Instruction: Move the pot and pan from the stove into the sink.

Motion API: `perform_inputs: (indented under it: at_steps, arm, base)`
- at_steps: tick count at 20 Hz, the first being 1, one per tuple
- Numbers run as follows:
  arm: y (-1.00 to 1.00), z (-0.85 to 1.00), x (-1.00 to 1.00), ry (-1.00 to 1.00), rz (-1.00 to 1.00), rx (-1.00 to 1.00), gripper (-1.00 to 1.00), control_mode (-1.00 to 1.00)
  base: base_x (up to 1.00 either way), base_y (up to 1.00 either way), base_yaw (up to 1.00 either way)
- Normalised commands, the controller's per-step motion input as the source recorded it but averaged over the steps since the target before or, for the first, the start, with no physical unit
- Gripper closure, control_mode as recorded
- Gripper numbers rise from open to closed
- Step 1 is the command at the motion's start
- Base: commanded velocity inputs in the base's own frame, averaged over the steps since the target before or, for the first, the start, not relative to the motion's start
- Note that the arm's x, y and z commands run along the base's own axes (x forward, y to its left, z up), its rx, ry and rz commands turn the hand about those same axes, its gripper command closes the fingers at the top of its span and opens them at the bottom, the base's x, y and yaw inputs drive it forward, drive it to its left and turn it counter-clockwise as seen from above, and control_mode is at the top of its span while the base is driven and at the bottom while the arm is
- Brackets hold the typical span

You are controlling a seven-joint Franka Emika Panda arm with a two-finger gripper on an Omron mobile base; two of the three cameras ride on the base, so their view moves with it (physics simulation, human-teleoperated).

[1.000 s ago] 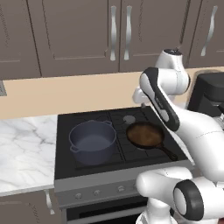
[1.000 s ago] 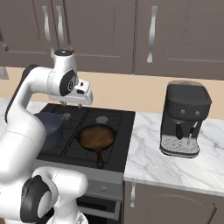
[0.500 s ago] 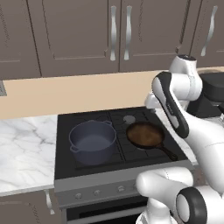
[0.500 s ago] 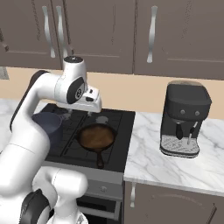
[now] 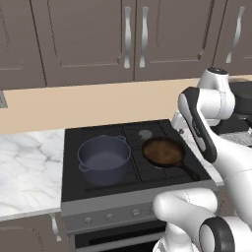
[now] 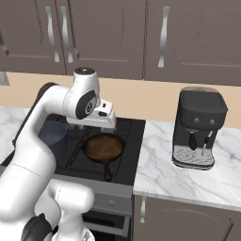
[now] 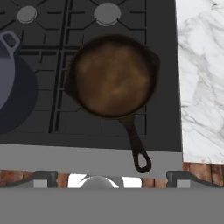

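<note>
The pan (image 7: 113,78) sits on the stove (image 5: 74,142), on the front burner at the side toward the coffee machine (image 6: 197,127), and the hand camera is looking straight down on it, which reads as a line-up for a grab. Its long black handle (image 7: 135,146) runs out toward the stove's front edge, with the hanging loop just past the grate, so the easiest purchase for a two-finger pincer looks to be that handle, not the wide rim. The pincer (image 7: 112,178) is spread wide and carries nothing; its two dark tips show at the bottom of the hand view, one to each side of the handle's line and well above the pan. The pot (image 5: 104,158) stands on the front burner on the other side of the pan, just beside it but apart (its near loop handle shows at the edge of the hand view), so there should be room to come down without knocking it. Both pieces are on the stove, so neither half of the job is done, and the sink is somewhere beyond these views. White marble table (image 7: 201,87) flanks the stove past the pan, with the coffee machine standing on it farther along.
</note>
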Motion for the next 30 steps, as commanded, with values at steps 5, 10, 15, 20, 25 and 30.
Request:
perform_inputs:
  at_steps: [5,10,15,20,25,30]
  arm:
    - [0.0,-0.07,-0.01,0.0,0.0,0.0,-1.0,-1.0]
    - [-0.17,-0.33,-0.1,0.0,0.06,-0.02,-1.0,-1.0]
    - [-0.29,-0.41,-0.08,0.0,0.07,0.0,-1.0,-1.0]
    - [-0.18,-0.38,0.02,-0.02,0.09,-0.01,-1.0,-1.0]
    - [-0.04,-0.39,0.16,-0.02,0.08,-0.04,-1.0,-1.0]
    - [-0.05,-0.3,0.25,-0.01,0.04,0.0,-1.0,-1.0]
  base:
    - [0.0,0.0,0.0]
    - [0.0,0.0,0.0]
    - [0.0,0.0,0.0]
    - [0.0,0.0,0.0]
    - [0.0,0.0,0.0]
    - [0.0,0.0,0.0]
